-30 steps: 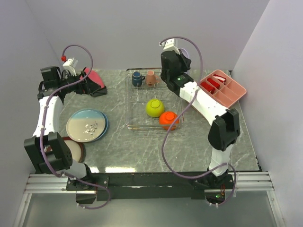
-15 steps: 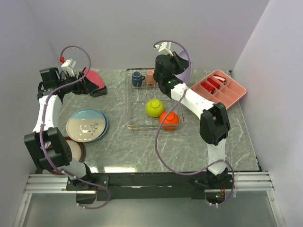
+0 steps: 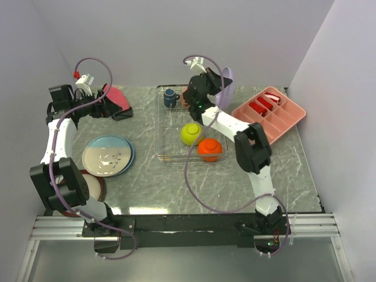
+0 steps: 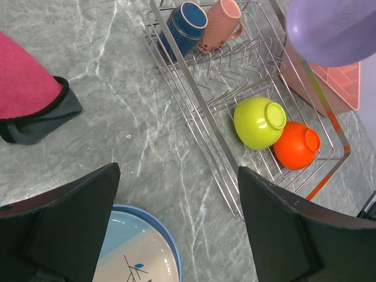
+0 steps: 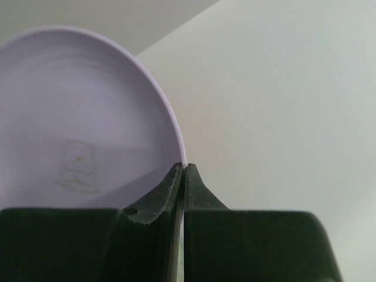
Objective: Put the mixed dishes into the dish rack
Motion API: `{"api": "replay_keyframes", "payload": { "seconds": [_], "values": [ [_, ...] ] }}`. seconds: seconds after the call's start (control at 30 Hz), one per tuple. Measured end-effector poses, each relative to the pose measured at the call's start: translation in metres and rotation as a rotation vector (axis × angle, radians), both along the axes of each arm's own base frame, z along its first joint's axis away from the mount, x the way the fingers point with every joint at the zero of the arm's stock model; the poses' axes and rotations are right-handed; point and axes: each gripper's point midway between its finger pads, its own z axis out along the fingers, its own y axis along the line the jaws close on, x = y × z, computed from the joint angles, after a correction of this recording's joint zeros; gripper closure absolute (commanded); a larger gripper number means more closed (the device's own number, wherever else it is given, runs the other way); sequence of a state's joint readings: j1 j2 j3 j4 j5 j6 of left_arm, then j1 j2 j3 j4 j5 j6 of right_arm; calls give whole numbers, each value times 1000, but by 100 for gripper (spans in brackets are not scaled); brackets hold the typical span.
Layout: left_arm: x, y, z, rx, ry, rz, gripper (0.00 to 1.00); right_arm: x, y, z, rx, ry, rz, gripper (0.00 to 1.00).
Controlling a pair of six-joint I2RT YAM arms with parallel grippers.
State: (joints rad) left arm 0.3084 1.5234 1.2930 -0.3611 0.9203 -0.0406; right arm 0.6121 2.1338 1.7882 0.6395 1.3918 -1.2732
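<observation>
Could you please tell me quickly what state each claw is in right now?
Left claw: open, holding nothing.
Right claw: closed on the rim of the lavender plate.

pink folded cloth (image 3: 116,97) — far left on grey marble table (image 3: 170,182) | pink compartment tray (image 3: 288,119) — far right, red items (image 3: 258,107) inside

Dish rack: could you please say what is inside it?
A dark blue mug, pink cup, yellow-green bowl and orange bowl lie inside the dish rack; the lavender plate hides one corner.

Marble table (image 3: 176,182): dish rack (image 3: 159,124), pink tray (image 3: 281,117), red cloth (image 3: 117,97), blue plate (image 3: 107,155).
</observation>
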Motion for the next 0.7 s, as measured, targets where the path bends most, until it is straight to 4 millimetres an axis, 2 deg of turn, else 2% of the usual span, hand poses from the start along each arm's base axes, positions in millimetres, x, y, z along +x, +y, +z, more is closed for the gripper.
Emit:
{"api": "replay_keyframes", "payload": {
  "seconds": [0.17,0.33,0.7],
  "values": [
    [-2,0,-7,-5,15,2,12,12,13,-24,-70,52,-45,100],
    [-1,3,-13,-9,26,9,12,4,15,-17,-61,45,-55,100],
    [2,8,-14,-24,14,24,12,-5,15,-17,-133,95,-2,100]
  ]
}}
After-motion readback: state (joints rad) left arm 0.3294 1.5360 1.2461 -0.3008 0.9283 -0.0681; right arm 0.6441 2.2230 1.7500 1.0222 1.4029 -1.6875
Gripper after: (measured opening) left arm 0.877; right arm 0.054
